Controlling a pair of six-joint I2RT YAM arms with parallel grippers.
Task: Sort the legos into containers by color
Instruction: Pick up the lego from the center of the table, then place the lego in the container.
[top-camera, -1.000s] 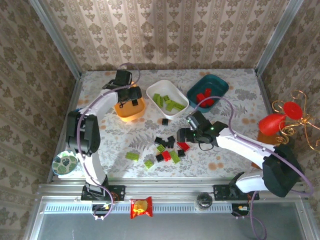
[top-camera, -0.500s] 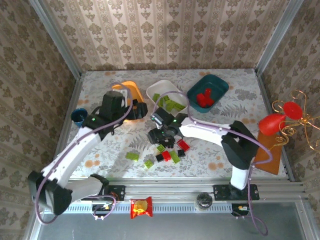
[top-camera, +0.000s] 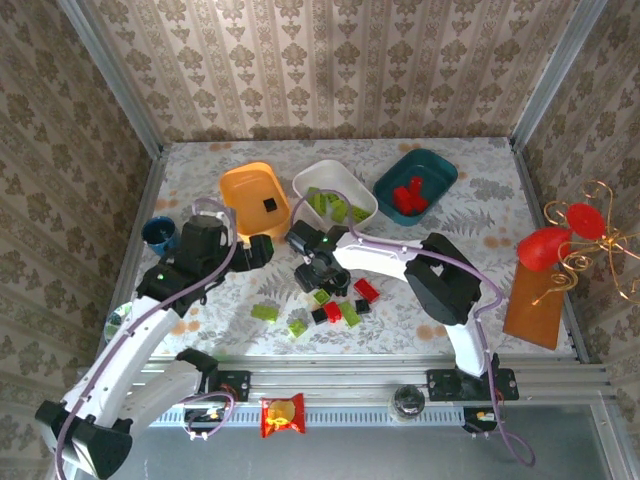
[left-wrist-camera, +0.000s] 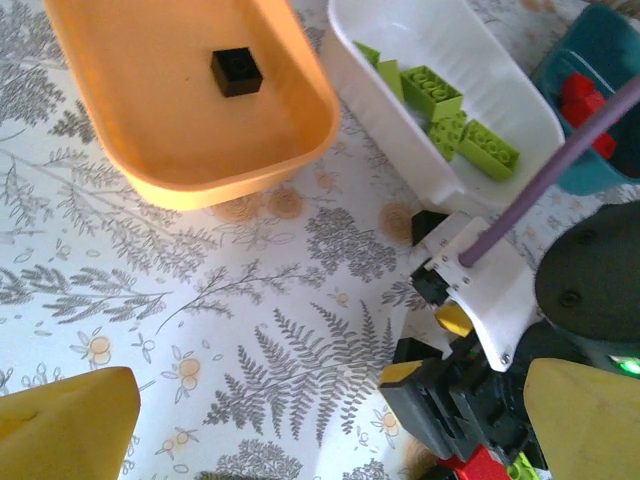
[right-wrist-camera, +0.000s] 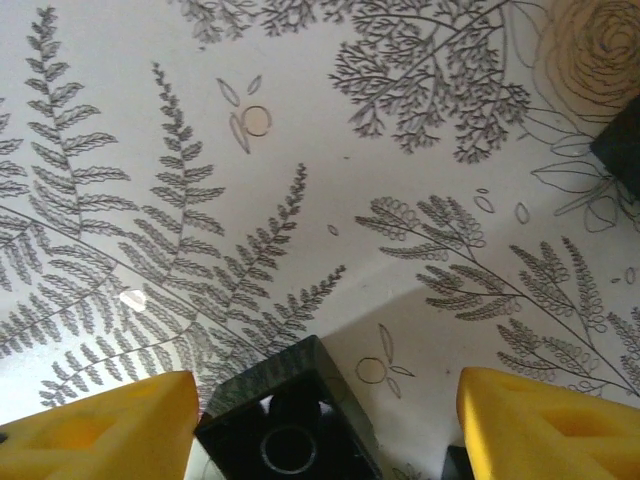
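An orange tub (top-camera: 240, 195) holds one black brick (top-camera: 268, 205), also seen in the left wrist view (left-wrist-camera: 237, 72). The white tub (top-camera: 355, 190) has lime green bricks (left-wrist-camera: 450, 125), and the teal tub (top-camera: 440, 170) has red ones (top-camera: 408, 193). Loose red, green and black bricks (top-camera: 340, 305) lie in the table's middle. My left gripper (top-camera: 262, 250) (left-wrist-camera: 330, 430) hangs open and empty near the orange tub. My right gripper (top-camera: 308, 275) (right-wrist-camera: 325, 430) is open low over the table, an upturned black brick (right-wrist-camera: 290, 425) lying between its fingers.
A small dark blue cup (top-camera: 158, 233) stands at the left, and a patterned bowl (top-camera: 118, 322) sits partly under my left arm. A red ornament (top-camera: 545, 248) and a brown board (top-camera: 530, 305) are at the right. My left gripper is left of the pile, my right one over its left edge.
My left gripper has drawn back from over the orange tub, where a black brick now lies. My right gripper has swung left from the pile's right side to its left edge.
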